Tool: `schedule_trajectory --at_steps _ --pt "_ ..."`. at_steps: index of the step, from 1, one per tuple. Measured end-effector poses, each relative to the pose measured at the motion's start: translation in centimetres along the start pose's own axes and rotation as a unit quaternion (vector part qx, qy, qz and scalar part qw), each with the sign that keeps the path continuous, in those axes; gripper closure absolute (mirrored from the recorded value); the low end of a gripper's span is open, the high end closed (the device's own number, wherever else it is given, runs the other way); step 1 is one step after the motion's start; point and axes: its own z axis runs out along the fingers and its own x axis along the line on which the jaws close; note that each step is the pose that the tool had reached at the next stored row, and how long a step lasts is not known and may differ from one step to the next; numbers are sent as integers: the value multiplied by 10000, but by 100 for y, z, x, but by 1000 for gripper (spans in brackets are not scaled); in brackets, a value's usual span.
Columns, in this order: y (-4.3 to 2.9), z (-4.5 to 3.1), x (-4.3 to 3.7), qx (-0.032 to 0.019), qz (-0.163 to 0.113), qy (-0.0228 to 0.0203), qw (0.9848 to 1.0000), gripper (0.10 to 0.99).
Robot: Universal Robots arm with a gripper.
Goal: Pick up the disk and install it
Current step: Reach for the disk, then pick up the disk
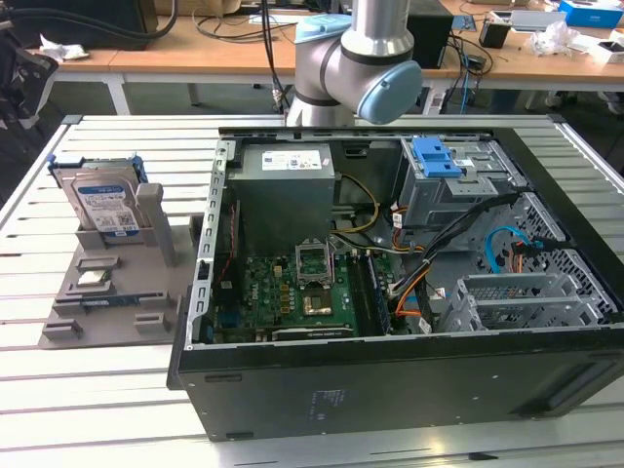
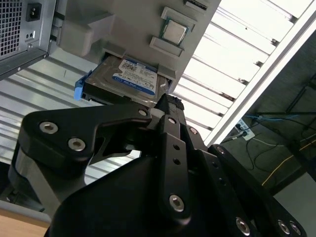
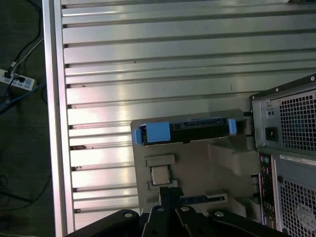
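The disk (image 1: 105, 203) stands on edge in a slot at the far end of a grey holder (image 1: 97, 292), on the exterior view's left. It is silver with a blue-and-white label and a blue carrier frame. Both wrist views look down on the disk (image 2: 131, 76) (image 3: 185, 131) from a distance. My gripper (image 3: 169, 191) (image 2: 169, 101) hangs clear of it, higher up, with its black fingers drawn together and nothing between them.
An open computer case (image 1: 390, 292) fills the table's middle, with a grey power-supply box (image 1: 288, 185) and a metal cage with a blue latch (image 1: 444, 166) inside. A small square chip (image 3: 160, 174) lies on the holder. The arm (image 1: 356, 58) rises behind the case.
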Motion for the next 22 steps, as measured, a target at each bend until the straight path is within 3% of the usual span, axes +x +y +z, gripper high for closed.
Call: schedule_trajectory --at_steps 15,22 --pt "4 0 0 0 0 0 10000 980" --pt "5 0 1 -11 -504 22 9987 980"
